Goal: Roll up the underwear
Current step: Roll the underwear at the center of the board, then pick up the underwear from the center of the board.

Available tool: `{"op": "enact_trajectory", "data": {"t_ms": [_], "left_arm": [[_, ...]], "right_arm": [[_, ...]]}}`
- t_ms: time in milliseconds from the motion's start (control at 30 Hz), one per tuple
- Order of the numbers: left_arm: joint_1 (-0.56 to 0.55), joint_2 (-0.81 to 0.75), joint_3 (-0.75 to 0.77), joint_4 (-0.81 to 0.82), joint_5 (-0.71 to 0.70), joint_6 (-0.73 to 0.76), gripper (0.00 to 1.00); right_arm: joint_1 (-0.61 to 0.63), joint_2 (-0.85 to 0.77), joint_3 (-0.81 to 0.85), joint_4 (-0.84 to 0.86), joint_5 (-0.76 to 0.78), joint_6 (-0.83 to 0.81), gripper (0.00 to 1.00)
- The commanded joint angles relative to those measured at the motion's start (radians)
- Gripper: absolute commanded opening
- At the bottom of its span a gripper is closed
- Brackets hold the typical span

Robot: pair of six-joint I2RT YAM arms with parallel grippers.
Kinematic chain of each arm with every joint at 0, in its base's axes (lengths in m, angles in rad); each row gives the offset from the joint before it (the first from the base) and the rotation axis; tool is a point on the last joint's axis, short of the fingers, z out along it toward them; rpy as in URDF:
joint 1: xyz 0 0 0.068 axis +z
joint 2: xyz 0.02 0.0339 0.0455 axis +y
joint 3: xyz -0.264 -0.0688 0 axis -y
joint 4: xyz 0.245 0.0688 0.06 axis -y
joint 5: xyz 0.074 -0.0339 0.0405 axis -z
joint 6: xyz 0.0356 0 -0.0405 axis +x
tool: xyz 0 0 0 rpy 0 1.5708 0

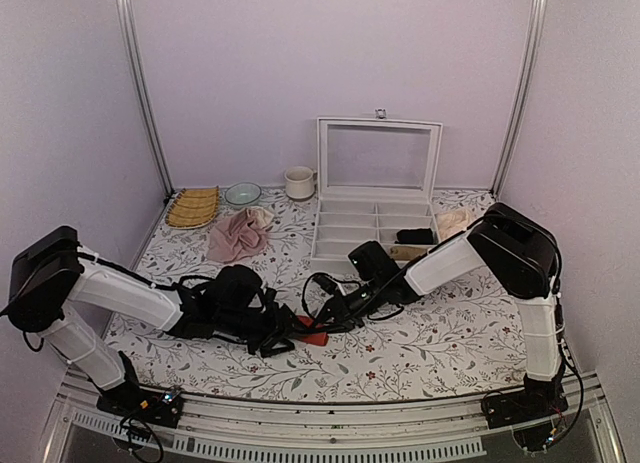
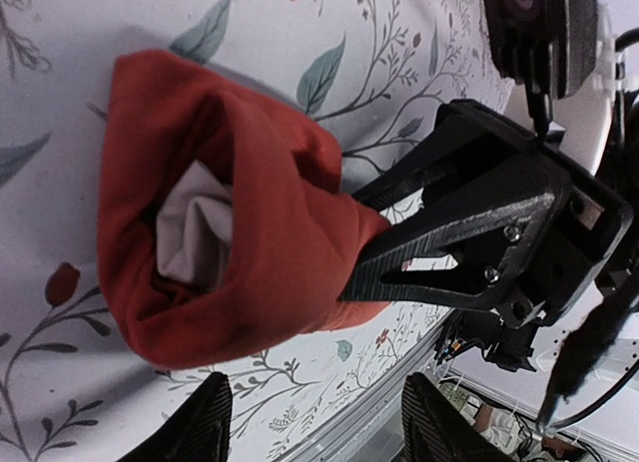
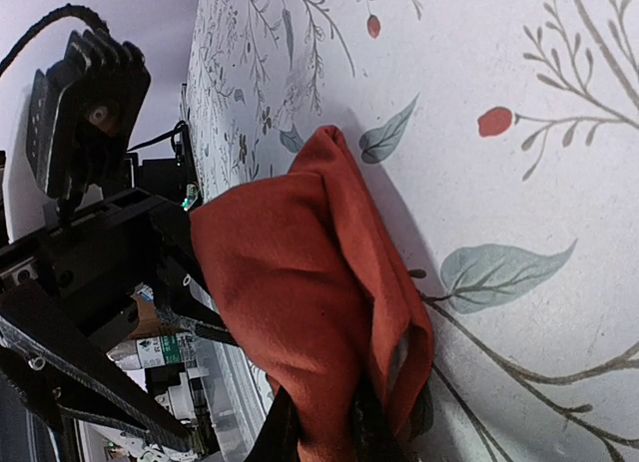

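The underwear point(image 1: 312, 331) lies as a small red-orange rolled bundle on the floral table near the front middle. In the left wrist view the underwear point(image 2: 260, 232) shows a cream inner layer at its open end. My right gripper point(image 1: 326, 321) is shut on one end of the bundle; in the right wrist view the red fabric point(image 3: 300, 302) is pinched between its fingers point(image 3: 324, 437). My left gripper point(image 1: 283, 341) is open and empty just beside the bundle, fingers point(image 2: 319, 407) spread apart below it and not touching it.
A white compartment box point(image 1: 345, 228) with its lid up stands behind. A dusty-pink cloth point(image 1: 237, 235), a woven mat point(image 1: 192, 207), a bowl point(image 1: 242, 193) and a mug point(image 1: 298, 183) sit at the back left. A beige cloth point(image 1: 452, 223) lies right of the box.
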Motion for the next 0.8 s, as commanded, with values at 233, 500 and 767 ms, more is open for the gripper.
{"op": "enact_trajectory", "data": {"t_ms": [233,500,767], "left_arm": [[-0.044,-0.015,-0.009,-0.036,-0.02,-0.02,0.58],[-0.058,0.054,-0.064,0.093,-0.341,-0.337,0.54],[-0.072,0.083,0.002,0.027,-0.341,-0.337,0.54]], "right_arm": [[0.012,0.064,-0.096,-0.177,0.226,0.048,0.0],[0.035,0.058,-0.109,-0.161,0.221,0.074,0.0],[0.039,0.052,-0.116,-0.144,0.231,0.081,0.0]]}}
